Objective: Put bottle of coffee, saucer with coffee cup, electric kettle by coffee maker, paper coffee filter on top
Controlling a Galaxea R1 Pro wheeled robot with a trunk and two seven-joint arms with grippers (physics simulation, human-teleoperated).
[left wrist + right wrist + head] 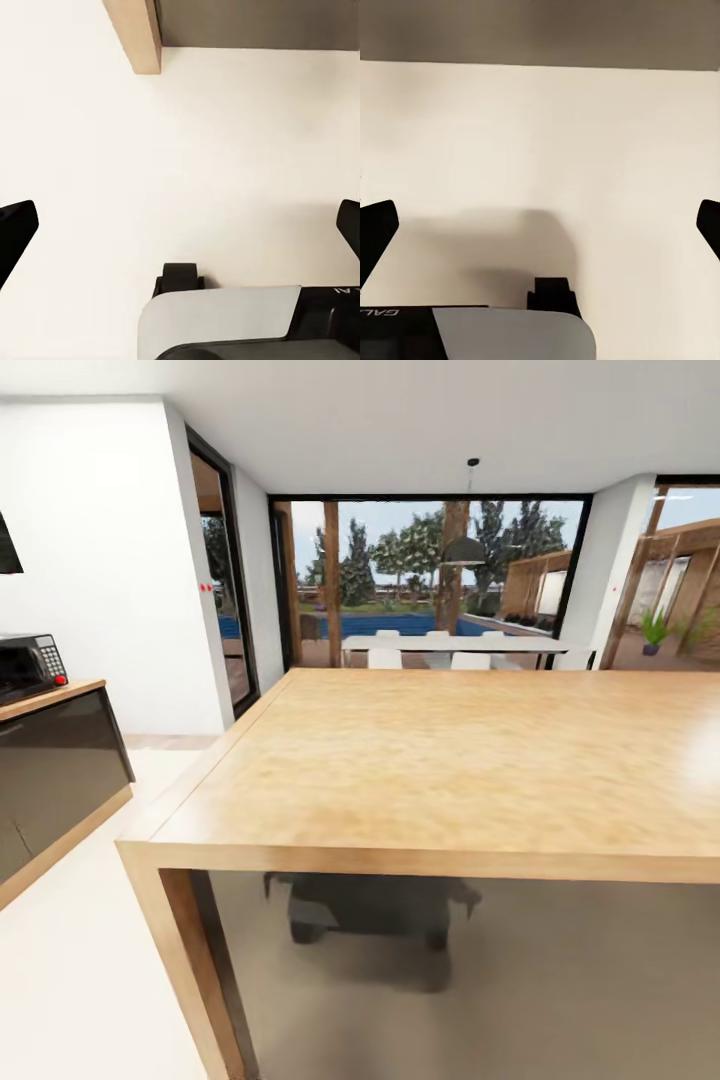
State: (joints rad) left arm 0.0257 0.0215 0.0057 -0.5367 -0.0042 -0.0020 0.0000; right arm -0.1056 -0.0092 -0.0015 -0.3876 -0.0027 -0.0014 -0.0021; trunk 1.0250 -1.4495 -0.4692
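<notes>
None of the coffee things are before us. We face one wooden table (pixel 450 760), its top bare. One microwave (pixel 30 665) sits on one dark cabinet (pixel 55 780) to our left. Beyond, one white dining table (pixel 450 645) stands with five white chairs (pixel 385 657). Both wrist views look down on pale floor (pixel 225 150); the left fingers (pixel 16 232) and the right fingers (pixel 376 229) are spread apart, holding nothing.
</notes>
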